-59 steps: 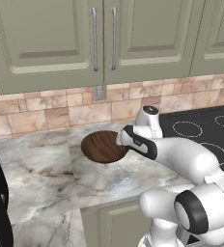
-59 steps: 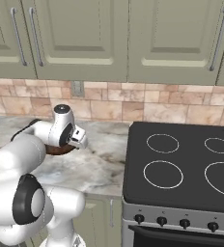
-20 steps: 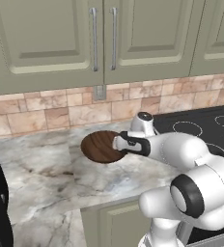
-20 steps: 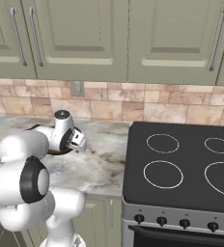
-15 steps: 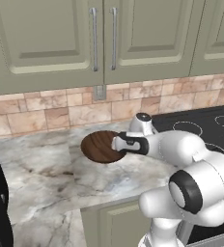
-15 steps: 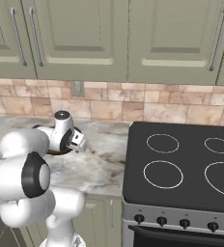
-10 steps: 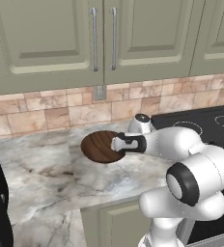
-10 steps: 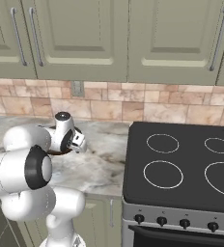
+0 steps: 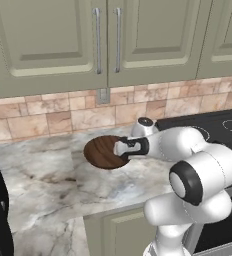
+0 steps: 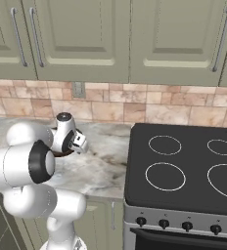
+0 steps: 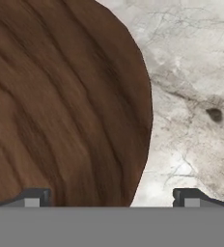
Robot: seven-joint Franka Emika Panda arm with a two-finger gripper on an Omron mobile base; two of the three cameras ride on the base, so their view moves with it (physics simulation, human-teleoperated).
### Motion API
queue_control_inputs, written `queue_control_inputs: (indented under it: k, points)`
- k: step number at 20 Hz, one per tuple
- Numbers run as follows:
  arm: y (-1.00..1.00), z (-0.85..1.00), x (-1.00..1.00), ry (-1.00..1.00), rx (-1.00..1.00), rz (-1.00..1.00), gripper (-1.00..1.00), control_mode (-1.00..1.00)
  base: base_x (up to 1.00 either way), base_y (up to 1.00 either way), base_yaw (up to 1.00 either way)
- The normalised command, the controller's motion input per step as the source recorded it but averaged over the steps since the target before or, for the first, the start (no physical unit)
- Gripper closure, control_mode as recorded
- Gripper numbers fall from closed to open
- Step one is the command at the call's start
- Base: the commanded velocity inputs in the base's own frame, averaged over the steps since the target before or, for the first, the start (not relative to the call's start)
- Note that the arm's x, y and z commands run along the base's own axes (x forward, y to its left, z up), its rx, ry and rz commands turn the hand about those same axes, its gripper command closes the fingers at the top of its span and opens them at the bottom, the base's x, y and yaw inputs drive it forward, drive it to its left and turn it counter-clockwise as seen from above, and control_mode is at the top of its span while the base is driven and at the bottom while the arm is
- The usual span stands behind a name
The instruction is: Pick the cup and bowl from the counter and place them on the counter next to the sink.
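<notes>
The tool (image 11: 109, 197) is spread wide, low over the bowl's (image 9: 104, 151) right rim, one tip over the wood and the other over bare surface (image 9: 48, 185). The bowl sits toward the surface's back edge, left of the stove (image 10: 184, 171).

This is a home kitchen. Olive-green wall cabinets (image 9: 108, 40) with long metal handles (image 9: 97, 40) hang above a backsplash of tan and pink stone tiles (image 9: 63, 112). Below runs a grey-white marbled counter (image 9: 48, 185) over matching green cupboards. Beside it sits a black stove top (image 10: 184, 171) with white ring burners and a row of knobs (image 10: 186, 225) along its front.
</notes>
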Motion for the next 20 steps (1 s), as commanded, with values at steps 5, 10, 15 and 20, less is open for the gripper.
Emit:
queue_control_inputs:
  k: [5,10,15,20]
  points:
    - [0.06,-0.06,0.03,0.0,0.0,0.0,-1.0,-1.0,0.0,0.0,0.0]
    - [0.04,-0.23,0.0,0.0,0.0,0.0,-1.0,-1.0,0.0,0.0,0.0]
    - [0.0,0.0,0.0,0.0,0.0,0.0,-1.0,-1.0,0.0,0.0,0.0]
    - [0.0,0.0,0.0,0.0,0.0,0.0,1.0,-1.0,0.0,0.0,0.0]
